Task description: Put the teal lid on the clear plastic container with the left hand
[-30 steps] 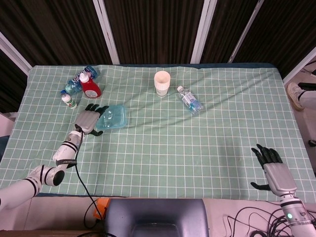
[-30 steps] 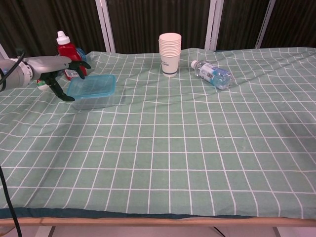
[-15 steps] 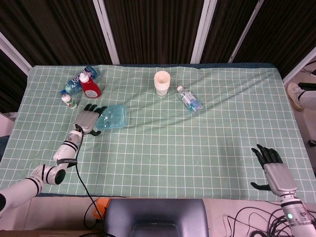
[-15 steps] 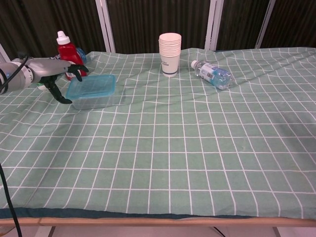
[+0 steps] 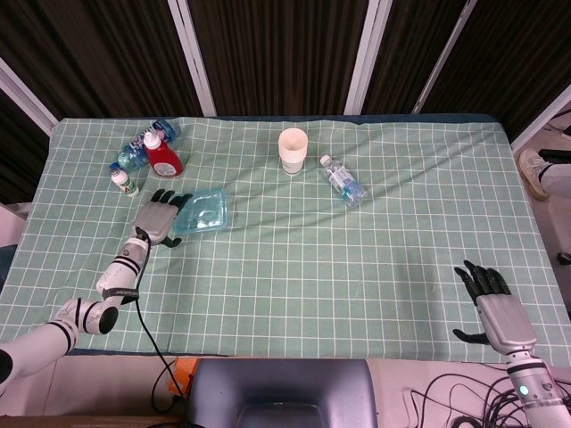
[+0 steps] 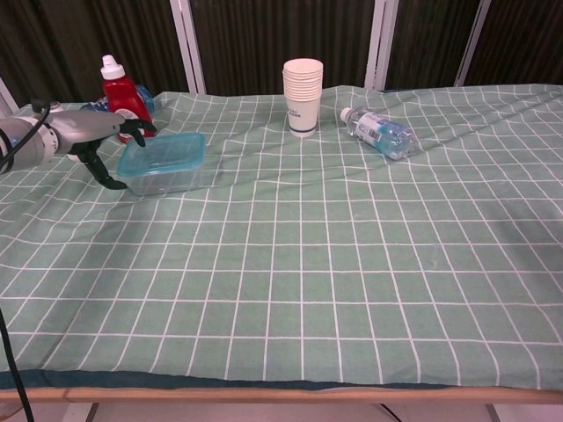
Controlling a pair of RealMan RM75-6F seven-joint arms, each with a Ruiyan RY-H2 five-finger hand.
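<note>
Teal lid (image 6: 164, 150) seated on clear container (image 6: 167, 176), just right of released, spread left robot hand (image 6: 98, 141).

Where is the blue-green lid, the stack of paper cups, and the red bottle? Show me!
teal lid (image 6: 164, 151), chest view, on its flat top.
stack of paper cups (image 6: 303, 97), chest view, middle of the stack's side.
red bottle (image 6: 121, 95), chest view, on its red body below the white cap.

1. One lidded container (image 5: 202, 212) sat left of centre.
2. One stack of paper cups (image 5: 293, 150) stood at upper centre.
3. One water bottle (image 5: 343, 180) lay right of the cups.
4. Three bottles (image 5: 162, 157) clustered at upper left.
5. Two hands (image 5: 159, 219) showed.
</note>
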